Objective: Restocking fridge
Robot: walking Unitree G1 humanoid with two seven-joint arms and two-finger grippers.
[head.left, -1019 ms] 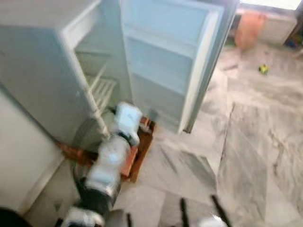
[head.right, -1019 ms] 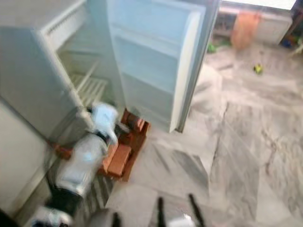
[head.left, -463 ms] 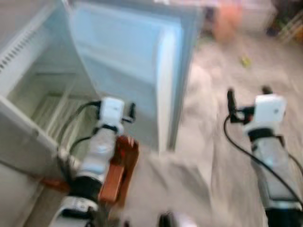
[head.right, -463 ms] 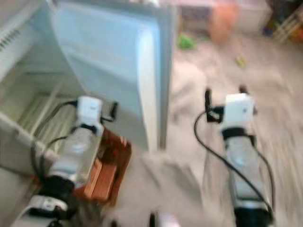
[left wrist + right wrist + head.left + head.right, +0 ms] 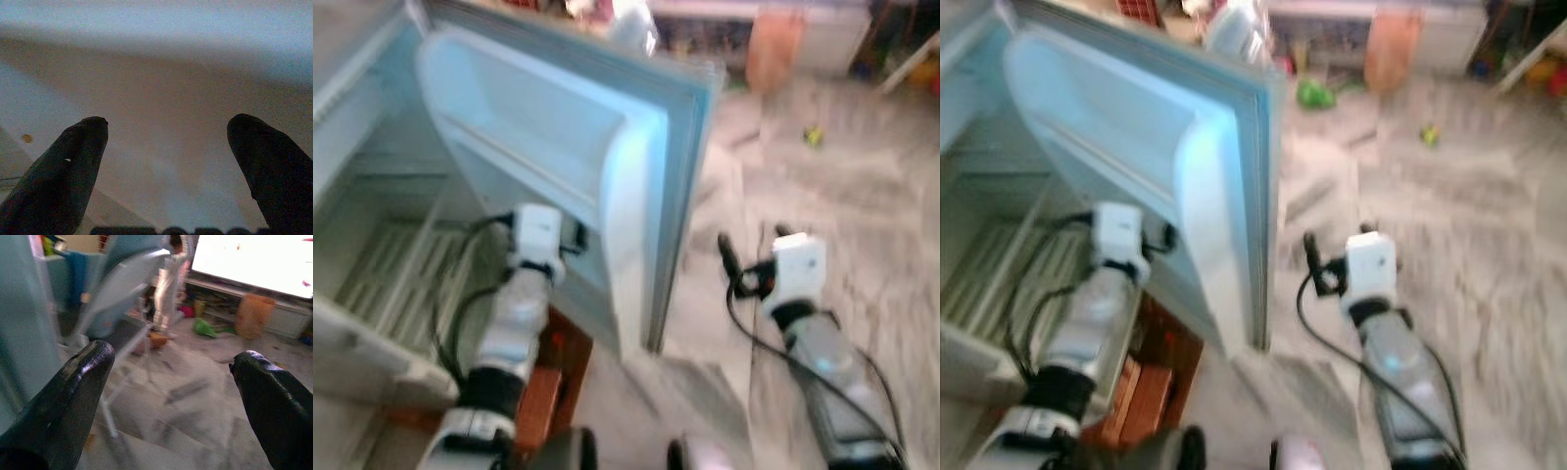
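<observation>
Blurred head views, dim left wrist view, window glare right wrist

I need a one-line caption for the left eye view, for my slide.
Left gripper raised beside the open white fridge door, right gripper over the grey marble floor, wire fridge shelf bare.

Home: open fridge [image 5: 558, 147], toys [image 5: 1315, 93] on marble floor [image 5: 862, 215].

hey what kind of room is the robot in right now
Probably a lived-in home, an open room with a small fridge: the open fridge door with wire shelves inside, a marble-patterned tile floor, and bright toys such as a green one by the far wall.
</observation>
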